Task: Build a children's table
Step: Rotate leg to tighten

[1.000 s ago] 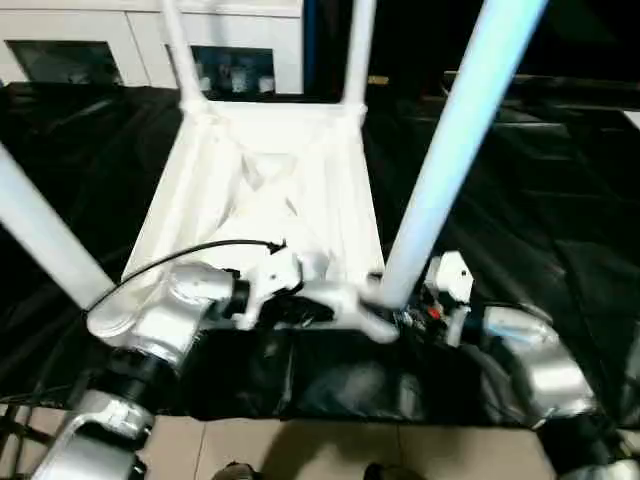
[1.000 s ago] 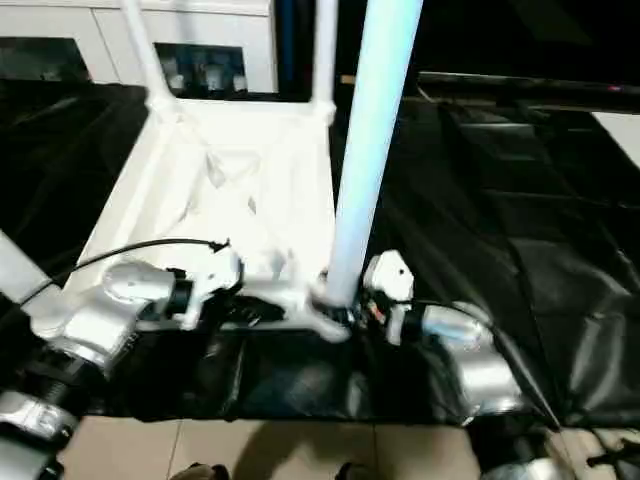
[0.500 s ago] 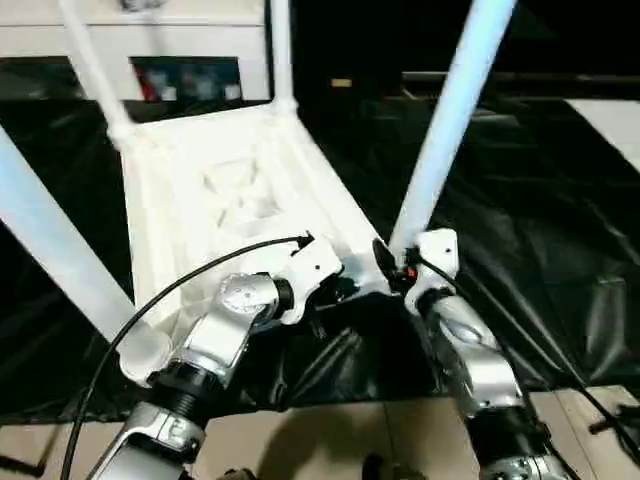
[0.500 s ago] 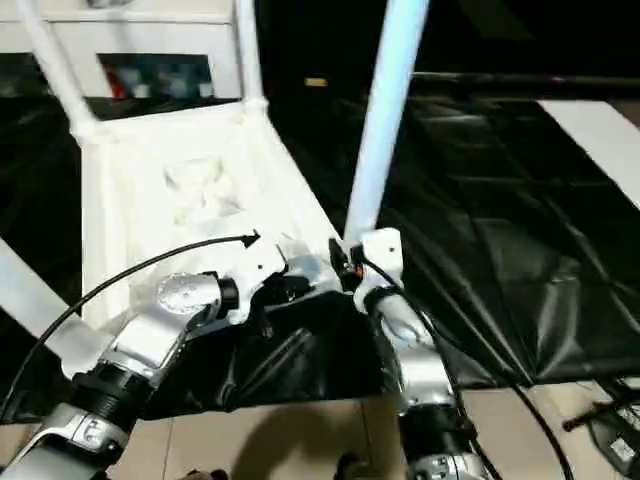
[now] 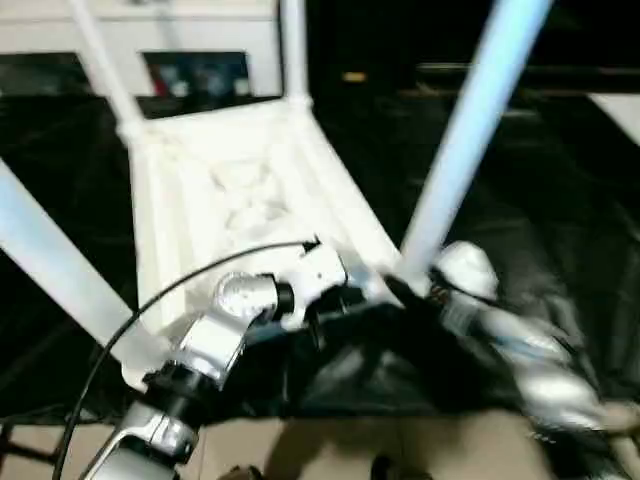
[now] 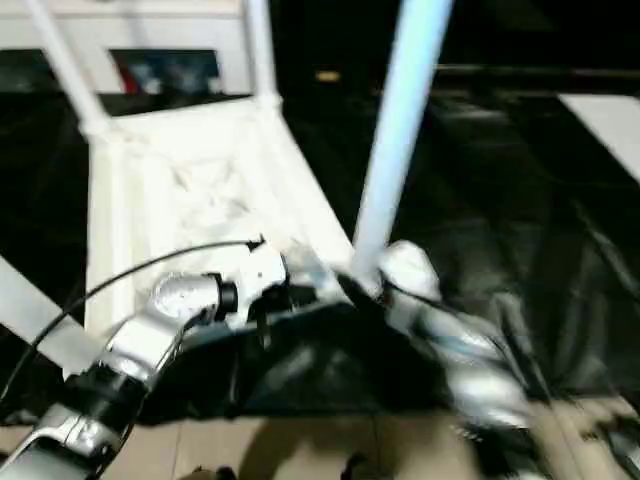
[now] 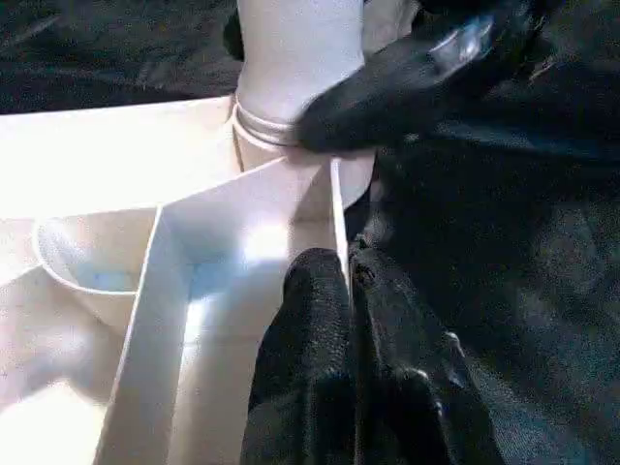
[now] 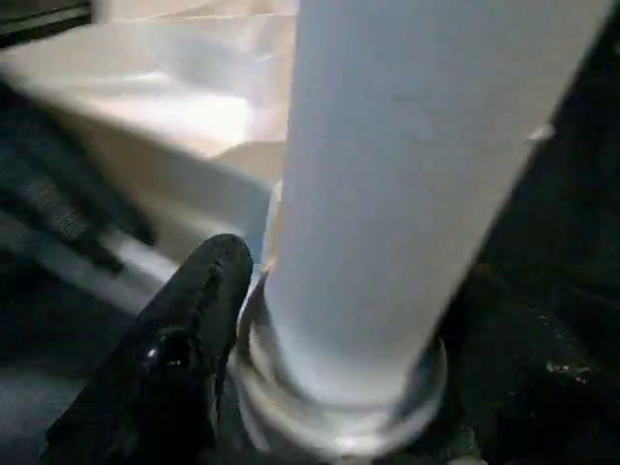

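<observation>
- The tabletop is lying upside down on a black sheet, its ribbed underside facing up and its four legs standing up out of the corner sockets.
- The left gripper is sitting with its two black fingers pressed together, pinching the thin white rim of the tabletop at the near edge, one finger on each face of the wall.
- Just beyond the left gripper, at the near right corner, a leg is rising from its round socket, with a ringed collar showing where tube meets socket.
- The right gripper is hanging at the base of that same leg; one black finger is lying just beside the collar, the other is hidden by the tube, so I cannot tell whether it is gripping or standing free.
- In the left wrist view, a black finger of the right gripper is reaching across in front of the collar.
- Another leg is slanting up to the outer side of the left arm, and two more are standing at the far corners, well beyond both grippers.
- A white cabinet is standing beyond the far edge of the tabletop.
</observation>
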`<state>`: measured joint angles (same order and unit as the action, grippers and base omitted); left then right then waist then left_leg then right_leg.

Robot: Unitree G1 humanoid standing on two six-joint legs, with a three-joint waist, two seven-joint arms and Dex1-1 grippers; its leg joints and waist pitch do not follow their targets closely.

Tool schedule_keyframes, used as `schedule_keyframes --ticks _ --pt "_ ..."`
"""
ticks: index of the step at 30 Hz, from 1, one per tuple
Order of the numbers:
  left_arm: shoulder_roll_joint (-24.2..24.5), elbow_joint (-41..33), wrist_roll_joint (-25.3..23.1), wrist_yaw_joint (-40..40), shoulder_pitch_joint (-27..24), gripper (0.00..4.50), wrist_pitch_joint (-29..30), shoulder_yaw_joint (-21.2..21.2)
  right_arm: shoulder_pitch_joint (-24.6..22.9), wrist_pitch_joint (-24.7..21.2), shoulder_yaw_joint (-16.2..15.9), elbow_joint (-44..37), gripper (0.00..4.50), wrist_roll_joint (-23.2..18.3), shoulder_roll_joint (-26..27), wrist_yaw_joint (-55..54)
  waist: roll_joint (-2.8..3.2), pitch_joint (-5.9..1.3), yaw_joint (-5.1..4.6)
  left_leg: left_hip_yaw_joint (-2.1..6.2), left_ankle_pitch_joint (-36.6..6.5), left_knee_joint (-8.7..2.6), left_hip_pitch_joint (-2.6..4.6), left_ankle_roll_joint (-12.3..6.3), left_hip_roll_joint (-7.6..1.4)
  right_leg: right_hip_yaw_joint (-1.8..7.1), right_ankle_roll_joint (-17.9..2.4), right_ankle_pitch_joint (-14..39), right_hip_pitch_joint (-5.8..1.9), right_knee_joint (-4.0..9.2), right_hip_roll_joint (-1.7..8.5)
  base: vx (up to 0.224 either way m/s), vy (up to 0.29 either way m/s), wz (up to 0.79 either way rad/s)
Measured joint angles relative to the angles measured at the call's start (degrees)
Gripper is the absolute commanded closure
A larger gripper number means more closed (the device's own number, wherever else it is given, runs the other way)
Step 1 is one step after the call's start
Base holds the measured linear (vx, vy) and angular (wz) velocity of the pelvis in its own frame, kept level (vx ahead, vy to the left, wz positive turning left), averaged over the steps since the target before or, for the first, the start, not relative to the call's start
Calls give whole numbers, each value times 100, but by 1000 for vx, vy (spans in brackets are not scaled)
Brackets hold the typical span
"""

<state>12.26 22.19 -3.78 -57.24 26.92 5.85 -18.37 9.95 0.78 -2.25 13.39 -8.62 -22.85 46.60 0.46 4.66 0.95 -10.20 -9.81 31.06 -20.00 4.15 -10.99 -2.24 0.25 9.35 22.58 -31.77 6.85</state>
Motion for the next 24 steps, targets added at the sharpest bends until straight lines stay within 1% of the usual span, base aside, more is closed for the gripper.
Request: schedule_keyframes --ticks 1,2,3,4,6,7,9,11,13,15,16,19,20,21,23,24 --pt "24 -3 25 -51 -5 450 -13 -4 -44 -17 6 -65 133 -59 -97 138 2 -13 10 -10 -2 -1 0 1 0 9 2 1 10 -26 -1 86 -48 18" --pt "71 -3 65 -153 -11 450 -84 -6 -130 -48 24 -180 133 -172 -273 376 29 -52 68 -22 -3 -2 -11 0 -22 8 30 19 38 -46 -19 86 -48 18" --pt "134 -6 102 -255 -47 450 -185 -10 -192 -69 55 -259 133 -271 -476 620 62 -74 104 -26 -5 7 -34 -12 -58 2 35 22 49 -46 -49 71 -50 4" --pt "191 -8 148 -327 -67 450 -243 -12 -259 -69 93 -334 133 -303 -598 758 80 -87 119 -23 -13 14 -55 -21 -78 -10 53 35 49 -54 -62 49 -50 -3" --pt "273 -7 193 -444 -106 450 -339 -10 -375 -66 191 -419 133 -343 -771 941 87 -100 130 -22 -28 26 -57 -39 -91 -19 62 67 61 -100 -78 24 -25 -1" --pt "312 7 226 -482 -129 450 -407 4 -449 -68 242 -442 133 -399 -899 1021 99 -107 134 -20 -45 48 -54 -58 -91 -22 62 93 65 -136 -84 0 0 0" --pt "425 46 306 -588 -184 450 -536 32 -642 -74 383 -561 133 -506 -1041 1121 132 -128 138 -7 -48 56 -53 -59 -108 -23 63 95 64 -141 -113 0 0 0" --pt "510 101 369 -683 -202 450 -605 53 -755 -94 438 -664 133 -588 -1088 1148 160 -148 126 3 -49 73 -50 -55 -130 -18 62 94 55 -142 -140 0 0 0" --pt "535 190 394 -747 -199 450 -647 52 -806 -270 449 -783 104 -758 -1082 1192 189 -170 122 6 -63 86 -43 -28 -137 -14 58 87 46 -144 -148 0 0 0" --pt "538 291 399 -818 -192 450 -711 47 -813 -383 449 -893 93 -905 -1047 1230 221 -190 124 6 -64 98 -36 -14 -137 -5 60 86 34 -144 -147 0 0 0" --pt "543 321 400 -847 -182 450 -735 40 -814 -462 449 -936 93 -963 -1027 1240 224 -192 123 6 -64 102 -32 -12 -134 -1 61 86 28 -144 -147 0 0 0" --pt "546 425 406 -881 -109 450 -798 4 -804 -636 407 -1144 58 -1105 -935 1271 230 -196 124 11 -62 123 -31 -1 -135 2 60 82 25 -143 -147 0 0 0" --pt "547 462 406 -885 -87 450 -825 -8 -785 -640 376 -1157 58 -1099 -914 1262 231 -197 124 13 -62 129 -31 1 -135 3 58 80 25 -143 -146 0 0 0" --pt "549 505 410 -895 -63 450 -858 -17 -733 -605 325 -1140 45 -1042 -874 1232 231 -198 122 13 -62 134 -32 2 -133 6 52 74 25 -143 -144 0 0 0" --pt "567 585 411 -947 6 450 -894 -17 -496 -441 137 -999 45 -769 -734 1090 232 -199 107 14 -58 140 -38 11 -127 8 49 66 25 -144 -144 0 0 0" --pt "568 641 411 -957 33 450 -913 -17 -287 -310 -44 -824 45 -558 -634 1008 236 -202 98 14 -48 140 -42 28 -127 7 48 62 25 -144 -144 0 0 0"
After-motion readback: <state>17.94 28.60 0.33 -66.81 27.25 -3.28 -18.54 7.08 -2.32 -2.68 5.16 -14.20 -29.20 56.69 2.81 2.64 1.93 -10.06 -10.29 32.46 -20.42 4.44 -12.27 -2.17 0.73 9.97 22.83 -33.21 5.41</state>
